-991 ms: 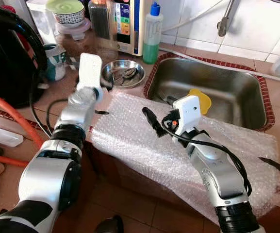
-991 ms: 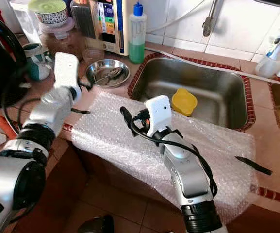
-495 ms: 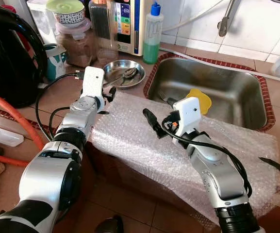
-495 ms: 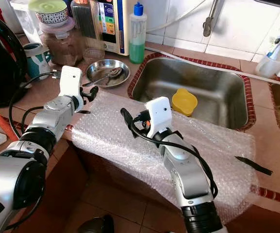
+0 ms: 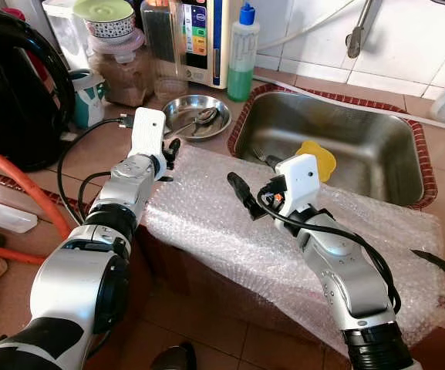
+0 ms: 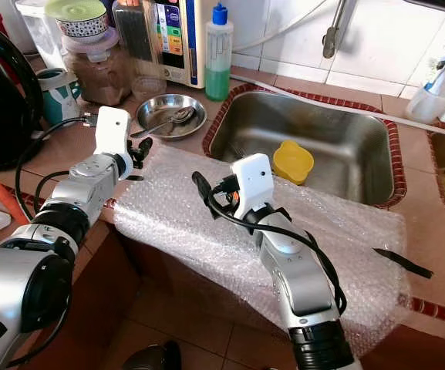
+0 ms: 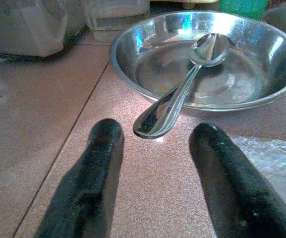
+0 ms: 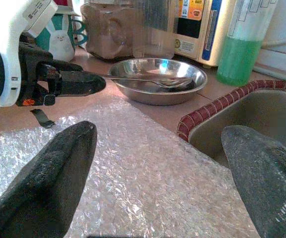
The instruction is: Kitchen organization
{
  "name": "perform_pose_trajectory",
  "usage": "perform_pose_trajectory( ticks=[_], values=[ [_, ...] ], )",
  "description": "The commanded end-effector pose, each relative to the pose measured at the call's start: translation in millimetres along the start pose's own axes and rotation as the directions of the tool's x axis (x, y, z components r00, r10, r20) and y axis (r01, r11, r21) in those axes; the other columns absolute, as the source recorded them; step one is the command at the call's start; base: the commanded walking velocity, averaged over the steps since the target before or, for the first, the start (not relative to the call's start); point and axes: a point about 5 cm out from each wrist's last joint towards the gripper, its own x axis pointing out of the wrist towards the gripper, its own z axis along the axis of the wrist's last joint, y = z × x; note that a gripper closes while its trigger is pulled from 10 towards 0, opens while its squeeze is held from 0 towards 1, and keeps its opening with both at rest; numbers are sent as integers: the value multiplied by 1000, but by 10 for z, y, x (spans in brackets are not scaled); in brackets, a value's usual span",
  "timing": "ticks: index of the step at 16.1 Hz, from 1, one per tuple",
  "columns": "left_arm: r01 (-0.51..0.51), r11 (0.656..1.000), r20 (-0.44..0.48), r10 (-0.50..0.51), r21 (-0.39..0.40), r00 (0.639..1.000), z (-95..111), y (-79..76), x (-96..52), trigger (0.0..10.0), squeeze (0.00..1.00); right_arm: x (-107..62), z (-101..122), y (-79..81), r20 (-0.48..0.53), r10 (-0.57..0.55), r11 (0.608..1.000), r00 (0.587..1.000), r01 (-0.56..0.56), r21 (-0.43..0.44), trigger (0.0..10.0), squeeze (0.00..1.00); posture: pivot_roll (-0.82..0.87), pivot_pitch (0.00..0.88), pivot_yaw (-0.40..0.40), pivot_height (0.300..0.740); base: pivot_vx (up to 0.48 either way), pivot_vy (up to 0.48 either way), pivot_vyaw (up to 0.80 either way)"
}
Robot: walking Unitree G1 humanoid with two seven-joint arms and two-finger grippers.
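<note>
One shallow steel dish (image 5: 197, 116) sits on the brown counter (image 5: 99, 146) beside the sink (image 5: 338, 139), and it holds one spoon (image 7: 182, 94), bowl end resting inside and handle sticking out over the rim towards the left gripper (image 7: 155, 168). That gripper is low over the counter just short of the dish, its two black fingers (image 7: 90, 178) spread apart with the tip of the spoon handle pointing into the gap between them, and it has hold of nothing. The steel sink basin contains one yellow cup-like thing (image 6: 292, 163) near its front wall. A sheet of bubble wrap (image 5: 230, 223) covers the counter edge in front of the sink, and the right gripper (image 5: 237, 193) hangs above it with its fingers (image 8: 58, 173) wide apart and empty. Along the back stand one jar of brown powder (image 5: 122, 69) with a patterned, green-lidded bowl (image 5: 108, 17) stacked on top, one white appliance with coloured buttons (image 5: 195, 38), one bottle of green liquid (image 5: 242, 58) with a blue cap, and one teal-and-white mug (image 5: 88, 96) (its contents cannot be made out). A black strip (image 5: 438, 264) lies at the far right of the wrap.
</note>
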Motion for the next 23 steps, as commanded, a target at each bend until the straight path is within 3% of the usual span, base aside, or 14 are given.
perform_pose_trajectory(
  ticks=[1, 11, 14, 23],
  values=[
    [4, 1000, 0, -4, 5, 1000, 26, 1, 6, 0, 0, -14, 31, 5, 4, 9, 1000, 1000, -9, 2, 10000, 212, -16, 83, 28, 740, 0, 0, 0],
    [4, 1000, -8, -4, -7, 1000, -15, -3, 3, 0, 0, -58, 72, 172, 29, 162, 985, 986, -163, 56, 10000, 212, -17, 80, 23, 740, 0, 0, 0],
    [7, 1000, -8, -7, -8, 1000, -26, -7, 2, 0, 0, -89, 114, 308, 57, 260, 962, 964, -264, 73, 10000, 122, -14, 75, 18, 740, 0, 0, 0],
    [-10, 1000, 14, 10, -17, 1000, -21, 24, -6, 0, 0, -89, 131, 276, 53, 254, 964, 966, -257, 64, 10000, 102, -15, 83, 21, 740, 0, 0, 0]
  ],
)
